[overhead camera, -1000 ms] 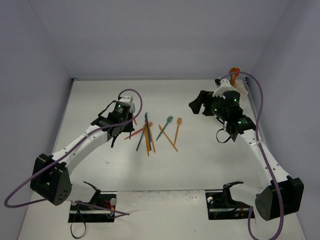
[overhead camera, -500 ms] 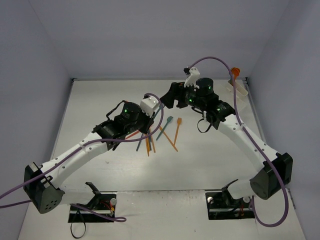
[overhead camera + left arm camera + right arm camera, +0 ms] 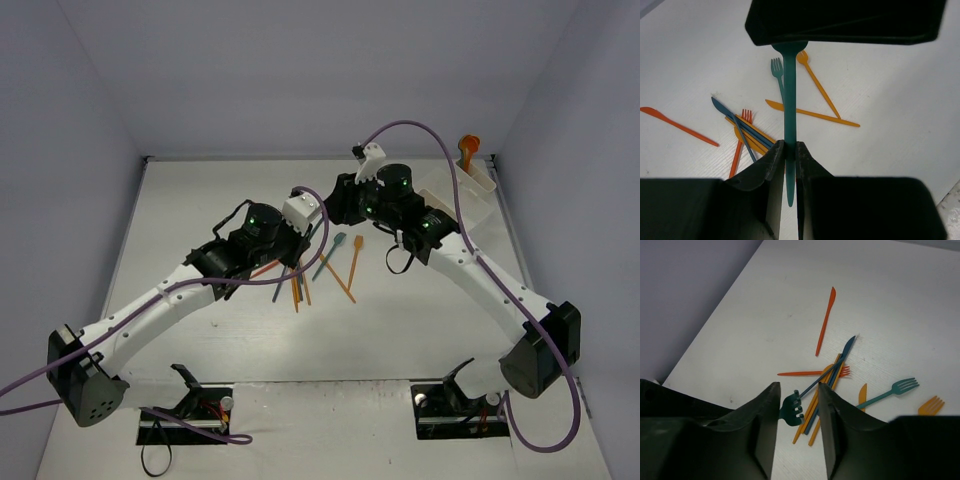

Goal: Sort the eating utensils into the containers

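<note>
Above the middle of the white desk (image 3: 180,200), the left gripper (image 3: 789,147) pinches the slender stem of a teal plastic fork (image 3: 789,100). A dark body hides its head in the left wrist view, while the right wrist view shows it between the spread fingers of the right gripper (image 3: 798,390), seemingly untouched. Thin, flat loose utensils (image 3: 745,120) lie crossed below, and the translucent white containers (image 3: 480,190), their number unclear, stand at the far right corner.
</note>
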